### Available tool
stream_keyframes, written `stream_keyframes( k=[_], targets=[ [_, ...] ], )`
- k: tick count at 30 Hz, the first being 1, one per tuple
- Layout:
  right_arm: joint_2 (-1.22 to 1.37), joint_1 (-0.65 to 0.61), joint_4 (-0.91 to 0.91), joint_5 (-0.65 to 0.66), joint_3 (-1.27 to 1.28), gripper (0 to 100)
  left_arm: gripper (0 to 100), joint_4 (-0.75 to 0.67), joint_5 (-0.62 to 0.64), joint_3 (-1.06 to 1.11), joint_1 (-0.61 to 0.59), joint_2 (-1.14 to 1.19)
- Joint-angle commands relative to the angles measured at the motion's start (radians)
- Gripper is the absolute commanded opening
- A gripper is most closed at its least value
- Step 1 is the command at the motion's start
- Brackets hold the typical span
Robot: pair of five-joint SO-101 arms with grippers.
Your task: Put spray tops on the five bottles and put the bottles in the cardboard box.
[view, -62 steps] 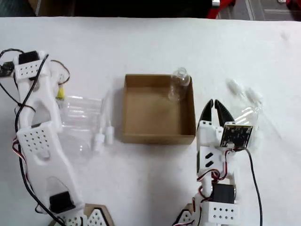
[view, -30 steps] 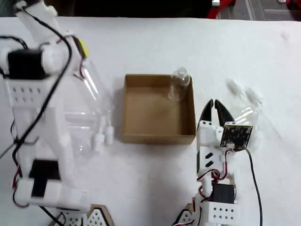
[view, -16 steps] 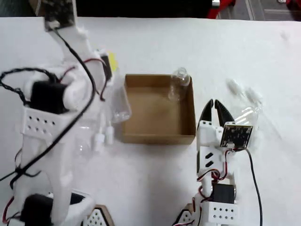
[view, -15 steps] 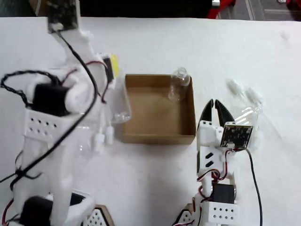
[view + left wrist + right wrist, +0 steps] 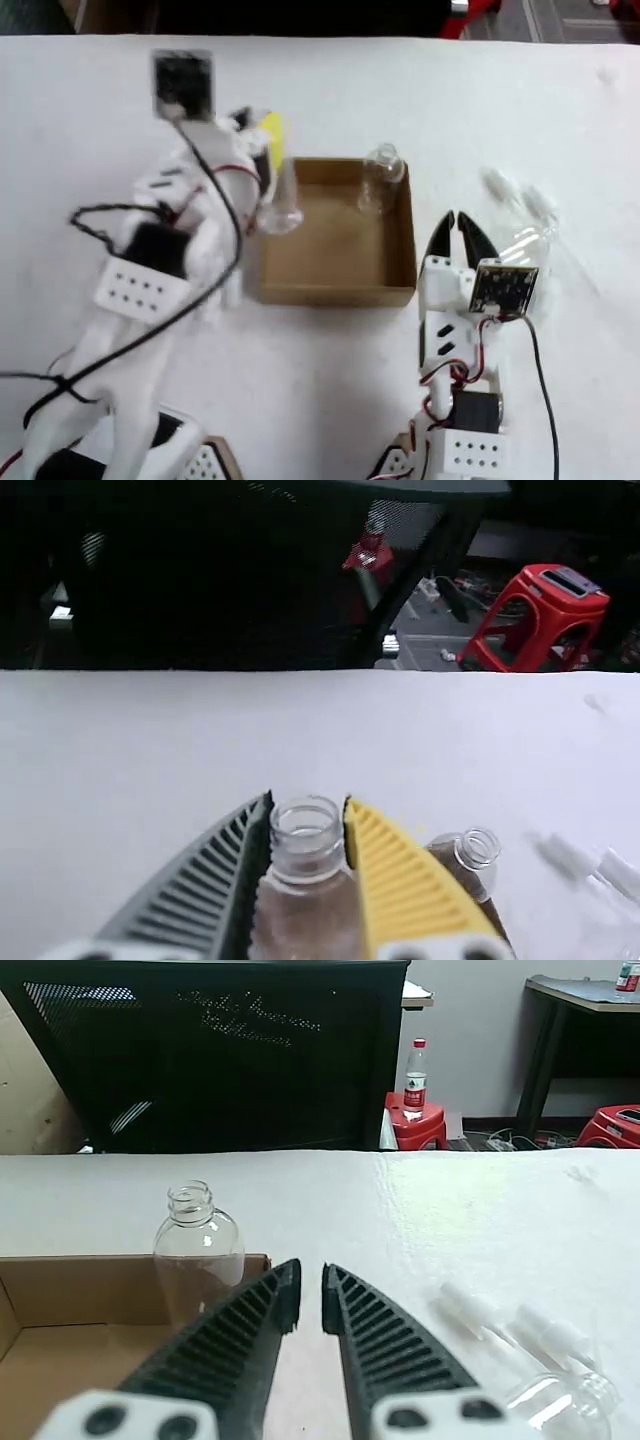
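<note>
clear bottle (image 5: 305,885) w/ open neck, upright in left claw (image 5: 307,803)

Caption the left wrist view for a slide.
Left gripper shut on the neck of a capless clear bottle, a second open bottle and the white table beyond.

uncapped bottle (image 5: 198,1250) upright in cardboard box (image 5: 80,1275)

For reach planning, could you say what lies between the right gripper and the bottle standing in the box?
High view: the cardboard box's right wall stands between right gripper and bottle.
</note>
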Motion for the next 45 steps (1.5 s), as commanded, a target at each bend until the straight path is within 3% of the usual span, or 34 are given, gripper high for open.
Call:
stream_keyframes(
  k=[1,4,7,16,21,24,28,34,45],
  targets=[
    [0.007,-0.001,0.004,0.012,0.003,2.9,2,-0.374,-0.126,0.172,0.099,-0.036],
    [0.007,0.001,0.002,0.012,0.003,2.9,2,-0.644,-0.281,0.319,0.157,-0.035],
    [0.007,0.001,0.001,0.012,0.003,2.9,2,-0.855,-0.341,0.400,0.174,-0.002],
    [0.007,0.004,-0.001,0.012,0.003,2.9,2,-0.968,-0.339,0.199,0.162,0.469],
    [0.007,0.004,-0.001,0.012,0.003,2.9,2,-1.286,-0.339,0.285,0.171,0.565],
    [0.007,0.004,-0.002,0.012,0.003,2.9,2,-1.401,-0.339,0.319,0.171,0.615],
    [0.007,0.004,-0.002,0.012,0.003,2.9,2,-1.413,-0.336,0.307,0.176,0.671],
    [0.007,0.004,-0.002,0.012,0.003,2.9,2,-1.409,-0.207,0.245,0.171,0.742],
    [0.007,0.004,-0.004,0.012,0.003,2.9,2,-1.407,-0.207,0.209,0.177,0.768]
  ],
)
